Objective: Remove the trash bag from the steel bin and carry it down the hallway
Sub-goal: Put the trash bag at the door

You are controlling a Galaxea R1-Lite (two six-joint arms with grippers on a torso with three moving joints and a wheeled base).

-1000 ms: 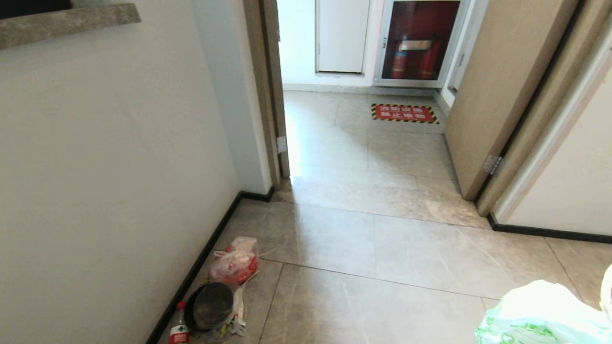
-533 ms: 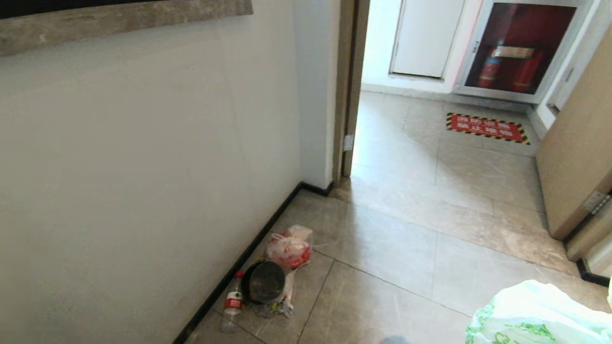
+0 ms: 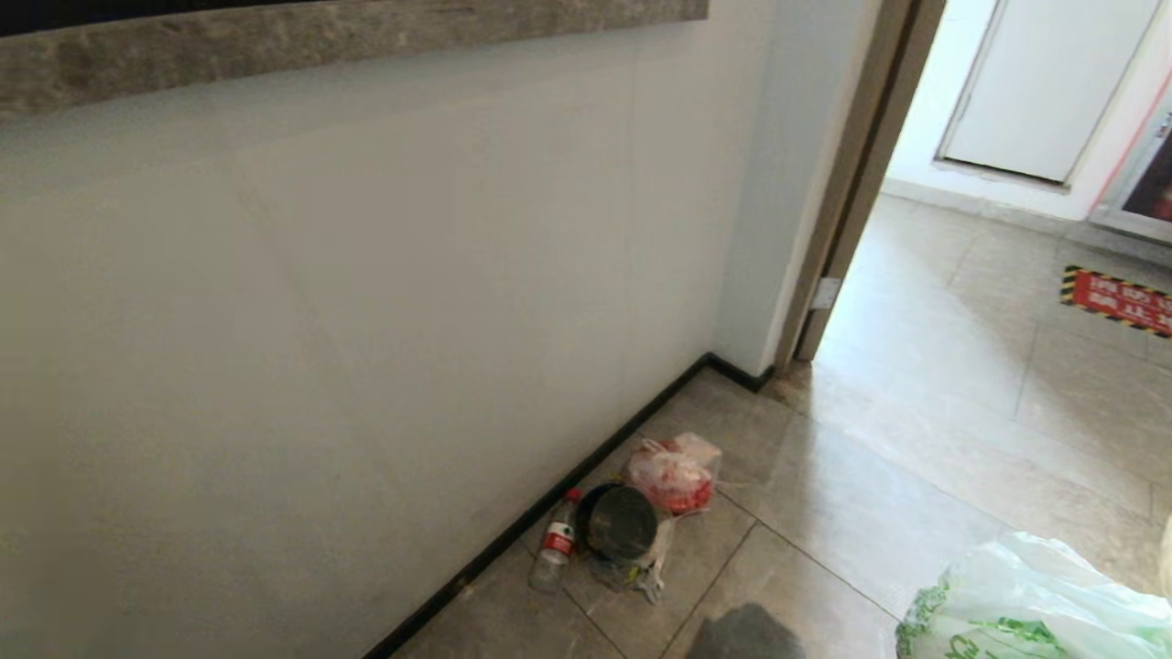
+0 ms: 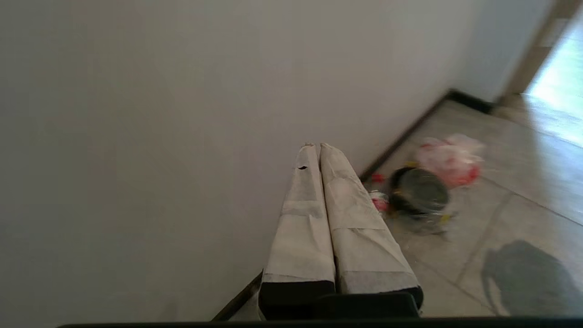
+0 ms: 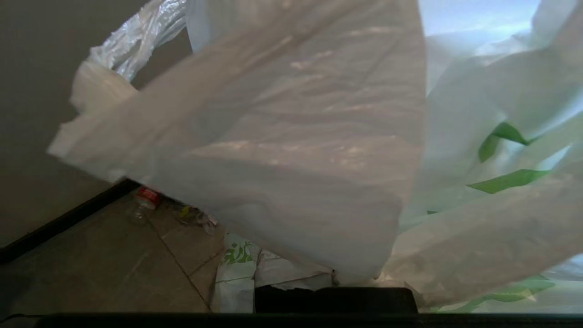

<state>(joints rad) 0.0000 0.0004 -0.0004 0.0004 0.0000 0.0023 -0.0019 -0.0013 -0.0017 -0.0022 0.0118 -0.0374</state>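
Note:
The trash bag [image 3: 1025, 604], white crinkly plastic with a green print, hangs at the lower right of the head view, off the hallway floor [image 3: 879, 513]. In the right wrist view the trash bag [image 5: 291, 150] fills most of the picture and drapes over my right gripper, whose taped finger roots [image 5: 296, 278] barely show; the gripper is shut on the bag. My left gripper [image 4: 314, 146] is shut with nothing in it and points at the pale wall [image 4: 159, 114]. The steel bin is out of view.
Litter lies against the dark baseboard [image 3: 549, 503]: a plastic bottle with a red label [image 3: 556, 549], a dark round container [image 3: 621, 522] and a translucent bag with red contents [image 3: 673, 474]. An open doorway [image 3: 961, 302] stands at the right, a red floor sign [image 3: 1117, 300] beyond it.
The whole head view has swung left: the wall now fills most of it, and the doorway and litter have slid right. The bag keeps its place at the lower right.

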